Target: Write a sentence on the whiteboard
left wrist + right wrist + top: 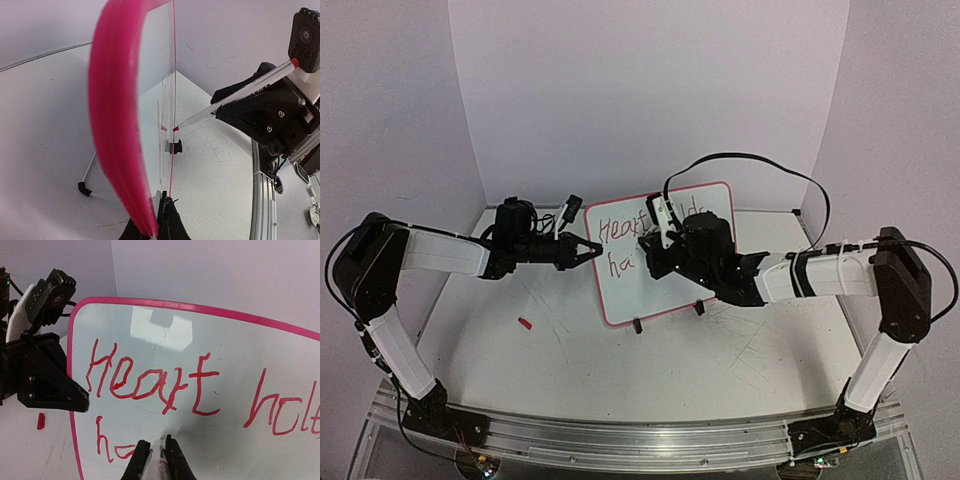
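Note:
The whiteboard (650, 295), white with a pink-red rim, stands upright on two black clip feet (637, 325) at the table's middle. Red writing reads "Heart" (150, 380) and "hold" on the top line, with "ha" (107, 442) begun below. My left gripper (595, 250) is shut on the board's left edge, whose rim (115, 125) fills the left wrist view. My right gripper (653, 245) is shut on a white marker (240, 95) with a red end. The marker's tip (176, 129) is a little off the board's face just right of "ha".
A small red marker cap (525, 323) lies on the table to the left of the board. A thin wire stand with a black foot (84, 189) sits behind the board. White walls close in the back and both sides.

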Controlling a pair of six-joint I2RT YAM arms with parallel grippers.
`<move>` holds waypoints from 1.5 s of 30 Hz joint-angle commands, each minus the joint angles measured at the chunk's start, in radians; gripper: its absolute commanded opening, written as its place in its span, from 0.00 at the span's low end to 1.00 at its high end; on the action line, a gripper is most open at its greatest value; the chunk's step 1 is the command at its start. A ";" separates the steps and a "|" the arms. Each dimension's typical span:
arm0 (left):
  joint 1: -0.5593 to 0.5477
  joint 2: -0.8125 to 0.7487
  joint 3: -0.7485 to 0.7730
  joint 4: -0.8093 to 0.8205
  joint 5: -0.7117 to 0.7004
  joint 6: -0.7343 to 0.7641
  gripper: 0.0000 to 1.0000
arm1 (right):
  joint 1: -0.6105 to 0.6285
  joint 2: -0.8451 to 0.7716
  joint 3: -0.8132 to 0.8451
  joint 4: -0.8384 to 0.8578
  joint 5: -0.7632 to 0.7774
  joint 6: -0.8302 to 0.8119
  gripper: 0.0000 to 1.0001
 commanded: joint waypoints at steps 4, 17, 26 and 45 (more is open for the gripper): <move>0.014 0.012 0.020 -0.046 -0.158 0.140 0.00 | 0.004 0.024 0.039 0.033 -0.033 -0.007 0.00; 0.014 0.011 0.021 -0.048 -0.160 0.143 0.00 | 0.012 0.049 0.022 0.028 0.015 -0.010 0.00; 0.013 0.010 0.022 -0.051 -0.160 0.142 0.00 | 0.032 0.039 -0.040 0.015 0.035 0.034 0.00; 0.013 0.006 0.024 -0.054 -0.158 0.141 0.00 | 0.054 0.002 -0.010 0.030 0.030 0.038 0.00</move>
